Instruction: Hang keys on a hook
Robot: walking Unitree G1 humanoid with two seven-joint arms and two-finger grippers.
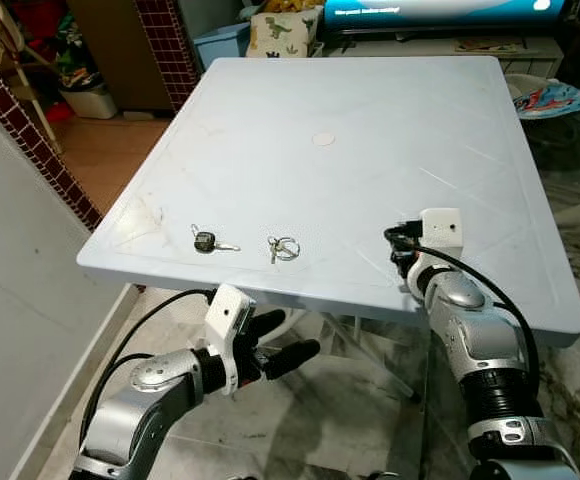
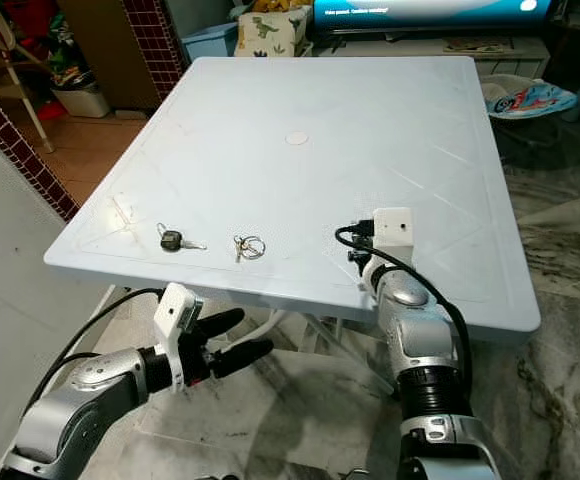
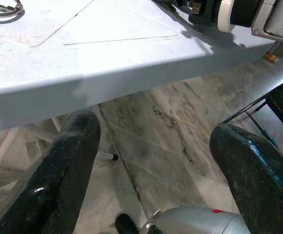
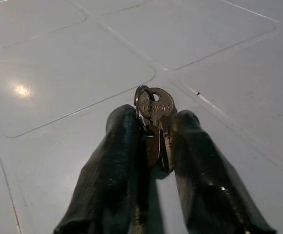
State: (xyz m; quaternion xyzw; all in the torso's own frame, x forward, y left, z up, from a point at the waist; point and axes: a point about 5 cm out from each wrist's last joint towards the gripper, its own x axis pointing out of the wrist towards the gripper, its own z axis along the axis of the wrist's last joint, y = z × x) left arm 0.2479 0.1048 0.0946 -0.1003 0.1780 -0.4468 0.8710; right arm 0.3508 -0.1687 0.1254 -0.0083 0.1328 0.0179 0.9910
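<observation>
My right gripper [image 4: 153,121] is shut on a small brass-coloured key set [image 4: 154,105] with a ring, held just above the white table [image 1: 370,130]. From the head it sits over the table's front right part [image 1: 400,248], its fingers hidden under the wrist. A black-headed key [image 1: 206,241] and a ring of keys [image 1: 283,247] lie on the table near its front edge. My left gripper [image 1: 300,336] is open with nothing in it, below and in front of the table's front edge [image 3: 131,68].
A brick-pattern wall [image 1: 30,130] runs along the left. Behind the table stand a blue bin [image 1: 220,42] and a TV unit [image 1: 440,40]. A child's seat [image 1: 550,98] is at the far right. Marble floor [image 1: 350,400] lies under the table.
</observation>
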